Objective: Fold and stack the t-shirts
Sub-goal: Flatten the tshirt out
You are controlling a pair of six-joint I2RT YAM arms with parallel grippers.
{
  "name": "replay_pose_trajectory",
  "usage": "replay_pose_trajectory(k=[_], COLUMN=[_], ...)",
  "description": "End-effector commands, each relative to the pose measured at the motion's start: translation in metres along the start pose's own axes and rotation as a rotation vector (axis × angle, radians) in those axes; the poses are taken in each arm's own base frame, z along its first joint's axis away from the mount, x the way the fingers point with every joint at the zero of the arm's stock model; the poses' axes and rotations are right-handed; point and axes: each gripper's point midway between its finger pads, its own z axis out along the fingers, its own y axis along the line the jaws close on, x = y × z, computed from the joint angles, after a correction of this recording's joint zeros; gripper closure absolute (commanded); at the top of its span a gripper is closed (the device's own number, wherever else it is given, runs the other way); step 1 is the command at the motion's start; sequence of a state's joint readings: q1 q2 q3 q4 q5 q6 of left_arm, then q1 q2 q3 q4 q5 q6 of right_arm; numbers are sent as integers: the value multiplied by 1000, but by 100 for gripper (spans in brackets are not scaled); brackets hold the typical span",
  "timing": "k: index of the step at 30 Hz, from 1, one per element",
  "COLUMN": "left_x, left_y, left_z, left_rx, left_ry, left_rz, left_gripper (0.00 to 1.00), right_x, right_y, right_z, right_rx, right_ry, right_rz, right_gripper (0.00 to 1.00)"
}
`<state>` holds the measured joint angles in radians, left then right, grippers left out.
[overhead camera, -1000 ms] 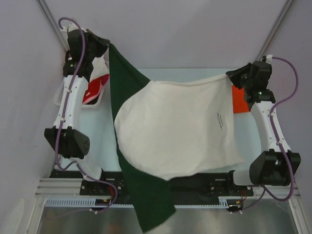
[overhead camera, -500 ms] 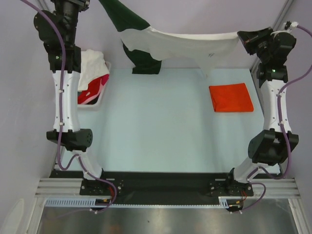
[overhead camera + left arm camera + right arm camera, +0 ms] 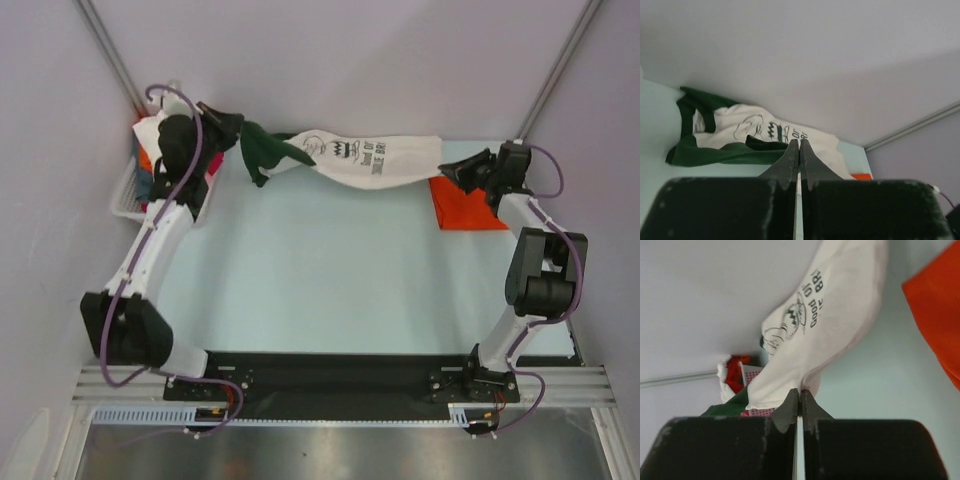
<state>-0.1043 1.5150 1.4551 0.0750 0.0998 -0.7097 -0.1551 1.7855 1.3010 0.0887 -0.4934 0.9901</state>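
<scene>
The left gripper (image 3: 232,128) has its two fingers pressed flat together on the dark green end of the cream shirt (image 3: 370,160), above the far left part of the table (image 3: 330,280); its wrist view shows the black fingertips meeting with no gap, their tips against a green fold. The right gripper (image 3: 447,170) is likewise clamped, pinching a thin edge of the cream cloth above the far right part of the table, and its wrist view shows the cloth coming straight out from between the closed fingertips. The cream shirt runs between the two grippers as a twisted, bunched band along the far edge of the table, sagging a little in the middle; whether its lowest part touches the table cannot be told. Dark print (image 3: 365,152), a small drawing and some lettering, faces up on the band. A green sleeve (image 3: 262,160) droops from the band just beside the left gripper, towards the table's far left. The orange shirt (image 3: 470,208) lies folded flat in a rectangle on the far right part of the table, its far edge tucked under the right gripper and the cream cloth's end. The white basket (image 3: 125,195) stands at the far left corner of the table, partly hidden by the left arm, and holds a heap of clothes (image 3: 150,135), white and red, whose shapes are too covered to make out
</scene>
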Motion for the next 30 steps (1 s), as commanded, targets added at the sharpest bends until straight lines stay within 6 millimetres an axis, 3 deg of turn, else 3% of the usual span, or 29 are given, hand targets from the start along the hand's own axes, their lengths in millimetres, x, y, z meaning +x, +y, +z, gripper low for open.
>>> replay_pose_trajectory(k=[1,3,4,6,7,11,13,14,20,21,23,24,30], left_x=[-39,-32,-11,-5,9,29,30,34,39,41,43,45,50], left_y=[-40,-31,-6,4,24,60,70,83,87,87,86,84,77], left_z=[-65,-86,-88,-105,-109,-142,-161,-170,-209,-213,-227,-231,-264], left_rx=[57,35,-31,-58,-116,-245,-283,-344,-352,-353,-350,-337,-294], left_ry=[-193,-197,-171,-176,-161,-151,-178,-176,-176,-171,-162,-153,-132], left_rz=[83,59,50,41,43,30,29,25,14,13,12,13,18], left_gripper=[100,100,100,100,99,100,100,100,100,100,100,100,100], right_x=[22,37,50,62,68,92,98,106,136,148,154,165,176], right_y=[4,-15,-30,-46,-50,-85,-86,-98,-113,-127,-129,-143,-156], right_z=[-6,-2,-2,-2,-2,-19,-30,-37,-75,-84,-95,-105,-144], right_rx=[-63,-31,-9,19,24,104,115,145,186,215,210,238,271], right_ry=[25,56,80,101,111,120,111,115,115,135,131,150,120], right_rz=[-82,-77,-77,-72,-82,-74,-86,-88,-122,-122,-134,-126,-161], right_gripper=[100,100,100,100,100,100,100,100,100,100,100,100,100])
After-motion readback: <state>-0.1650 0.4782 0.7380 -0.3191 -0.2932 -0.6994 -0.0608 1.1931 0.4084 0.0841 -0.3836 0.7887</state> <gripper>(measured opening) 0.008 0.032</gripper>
